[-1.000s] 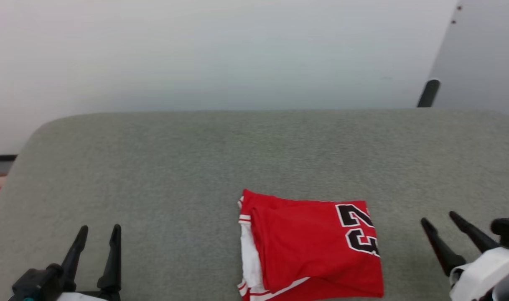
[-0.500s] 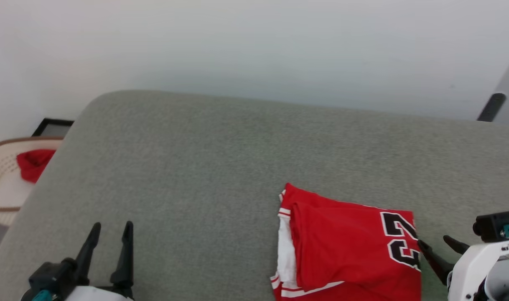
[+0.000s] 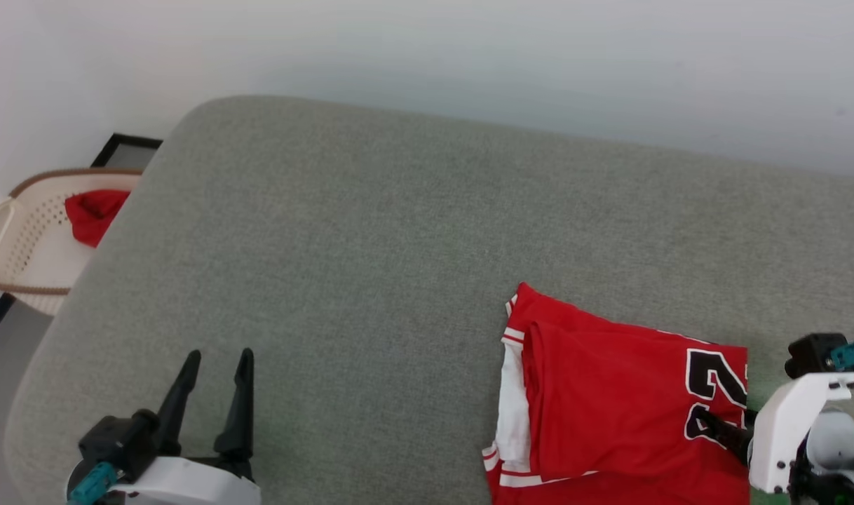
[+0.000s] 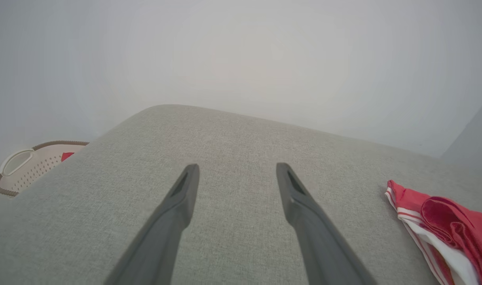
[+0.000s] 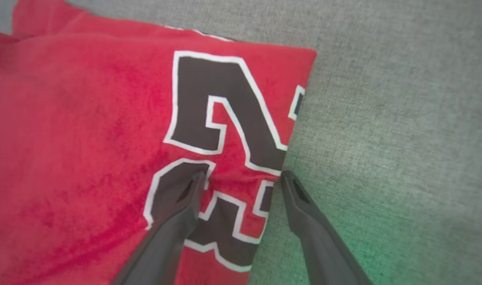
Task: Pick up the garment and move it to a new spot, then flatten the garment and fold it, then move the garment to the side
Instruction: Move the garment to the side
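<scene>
Both pairs of jaws stand wide apart, the left with nothing between them, the right with a garment's edge between them. The left gripper (image 3: 218, 354) hovers over bare cloth at the near left. The right gripper (image 5: 243, 173) straddles the right-hand edge of the red jersey garment with white sleeves and a black, white-outlined number (image 3: 609, 407). One finger is over the numerals and the other is just off the edge, above the grey woven-fabric padded surface (image 3: 399, 231). Whether its tips touch the cloth I cannot tell.

The garment lies folded into a rough rectangle at the near right of that surface, with its white sleeve and striped trim showing along its left side.

It looks light, soft and limp, stacked in several loose layers. A pinch on the top layer alone would likely peel the fold open and let the rest drape. The right folded edge under the gripper seems the better hold, taken deep enough to catch every layer. The textured grey cloth will probably drag on it, so lifting should go better than sliding.

A pale perforated plastic basket with a brown rim (image 3: 27, 238) sits beyond the far-left corner.
</scene>
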You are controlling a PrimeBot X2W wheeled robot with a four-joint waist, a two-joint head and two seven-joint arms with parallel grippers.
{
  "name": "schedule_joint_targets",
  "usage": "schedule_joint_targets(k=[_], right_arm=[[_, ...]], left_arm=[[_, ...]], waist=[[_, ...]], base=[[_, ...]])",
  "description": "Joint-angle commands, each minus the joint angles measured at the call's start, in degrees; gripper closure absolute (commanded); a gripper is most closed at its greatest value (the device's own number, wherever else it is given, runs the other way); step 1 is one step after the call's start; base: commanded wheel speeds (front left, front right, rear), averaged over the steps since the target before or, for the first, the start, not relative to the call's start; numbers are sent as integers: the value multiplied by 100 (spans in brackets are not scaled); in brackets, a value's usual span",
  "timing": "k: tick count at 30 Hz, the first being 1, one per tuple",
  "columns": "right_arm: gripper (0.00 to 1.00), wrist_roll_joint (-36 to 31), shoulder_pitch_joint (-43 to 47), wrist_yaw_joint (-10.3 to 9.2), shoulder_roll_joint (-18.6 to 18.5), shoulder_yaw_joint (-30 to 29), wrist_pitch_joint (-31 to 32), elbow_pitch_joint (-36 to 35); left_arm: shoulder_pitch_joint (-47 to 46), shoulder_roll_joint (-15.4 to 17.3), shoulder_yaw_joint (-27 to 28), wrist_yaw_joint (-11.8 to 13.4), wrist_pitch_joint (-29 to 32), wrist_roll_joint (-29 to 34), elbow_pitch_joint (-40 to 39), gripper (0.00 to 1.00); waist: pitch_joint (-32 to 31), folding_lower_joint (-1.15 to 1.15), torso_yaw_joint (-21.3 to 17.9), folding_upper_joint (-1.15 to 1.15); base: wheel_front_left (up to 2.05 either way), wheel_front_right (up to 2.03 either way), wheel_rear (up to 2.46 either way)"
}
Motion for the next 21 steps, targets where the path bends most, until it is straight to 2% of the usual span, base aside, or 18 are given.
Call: schedule_joint_targets(k=[1,2,3,4,13,21], right_arm=[[0,-19,-24,-5,89,58,212,156],[0,-12,-38,-5,123,92,327,216],[53,-2,-61,-5,155,103,417,265],[100,-20,-79,-5,163,133,464,272],[100,-53,-373,-6,9,74,688,183],[100,-111,-727,-5,-337,150,788,-197]], left_arm=[[-71,-35,-25,-14,-19,-12,24,0],[-95,-46,-34,-14,-19,-23,26,0],[-109,-54,-38,-14,-19,-38,28,0],[-112,-58,-41,-13,-19,-40,35,0],[-118,-111,24,-14,-19,-17,72,0],[-211,-121,-3,-14,-20,93,12,0]], waist=[[110,0,64,0],[124,0,71,0],[135,0,74,0],[145,0,78,0],[176,0,12,0],[204,0,-298,0]], base=[[0,0,0],[0,0,0],[0,0,0],[0,0,0],[0,0,0],[0,0,0]])
